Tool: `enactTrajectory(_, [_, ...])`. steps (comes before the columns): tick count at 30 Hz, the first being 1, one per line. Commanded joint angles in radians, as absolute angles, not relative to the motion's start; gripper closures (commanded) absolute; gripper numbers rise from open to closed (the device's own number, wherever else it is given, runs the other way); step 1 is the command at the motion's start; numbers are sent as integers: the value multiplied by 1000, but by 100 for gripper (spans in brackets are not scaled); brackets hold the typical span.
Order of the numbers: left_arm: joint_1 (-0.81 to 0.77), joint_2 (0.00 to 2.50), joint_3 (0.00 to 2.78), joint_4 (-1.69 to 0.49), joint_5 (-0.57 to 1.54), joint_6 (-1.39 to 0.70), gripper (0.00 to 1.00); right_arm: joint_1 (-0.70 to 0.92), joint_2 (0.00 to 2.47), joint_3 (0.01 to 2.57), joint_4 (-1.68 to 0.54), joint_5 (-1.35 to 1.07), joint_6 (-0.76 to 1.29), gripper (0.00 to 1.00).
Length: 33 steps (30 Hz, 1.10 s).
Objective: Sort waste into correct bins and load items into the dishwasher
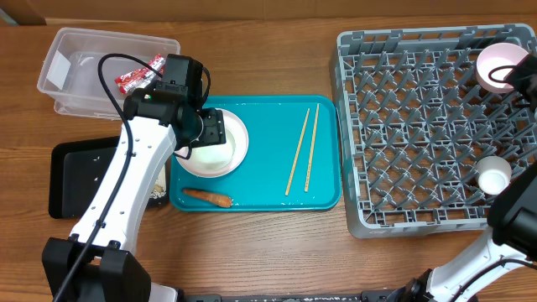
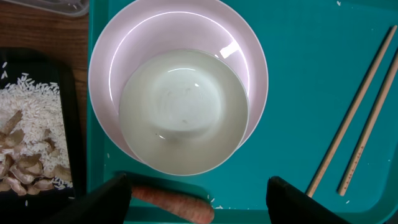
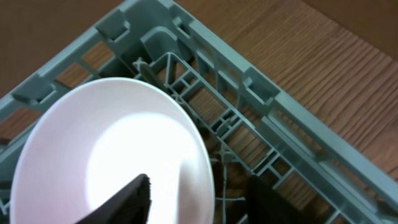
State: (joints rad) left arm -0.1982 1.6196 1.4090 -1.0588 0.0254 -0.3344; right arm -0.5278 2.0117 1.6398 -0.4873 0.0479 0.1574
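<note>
My left gripper (image 1: 211, 134) (image 2: 199, 193) hovers open over the teal tray (image 1: 268, 113). Just ahead of it a white bowl (image 2: 183, 112) sits on a white plate (image 2: 180, 22). An orange carrot piece (image 2: 177, 202) (image 1: 207, 198) lies on the tray, close to the plate. Two chopsticks (image 1: 302, 149) lie on the tray's right half. The grey dishwasher rack (image 1: 419, 126) holds a white bowl (image 1: 497, 60) (image 3: 106, 155) and a small cup (image 1: 493, 174). My right gripper (image 3: 199, 199) straddles that bowl's rim with its jaws apart, one finger inside and one outside.
A clear tub (image 1: 84, 67) at the back left holds a red-and-silver wrapper (image 1: 138, 75). A black tray (image 1: 80, 168) left of the teal tray carries rice and brownish scraps (image 2: 31, 124). Bare wooden table lies in front.
</note>
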Motion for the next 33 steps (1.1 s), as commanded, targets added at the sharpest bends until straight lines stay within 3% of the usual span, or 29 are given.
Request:
enactTrajectory(1, [-195, 1615, 1419, -1060, 27, -345, 28, -527, 2033, 1646, -481, 70, 161, 51])
enactTrajectory(6, [-195, 1615, 1419, -1062, 26, -345, 28, -527, 2033, 1646, -476, 93, 161, 75])
enactTrajectory(9, [-195, 1615, 1419, -1062, 27, -345, 28, -527, 2033, 1646, -485, 93, 161, 96])
enactTrajectory(16, [-195, 1615, 1419, -1069, 27, -345, 28, -527, 1935, 1651, -510, 163, 161, 96])
enactTrajectory(21, [-195, 1615, 1419, -1069, 27, -345, 28, -503, 1786, 1651, -503, 502, 149, 96])
enactTrajectory(26, [-195, 1615, 1419, -1069, 26, -344, 27, -411, 1751, 1650, -506, 1011, 42, 96])
enactTrajectory(33, [-195, 1615, 1419, -1069, 27, -344, 27, -287, 1837, 1642, -579, 1217, 18, 96])
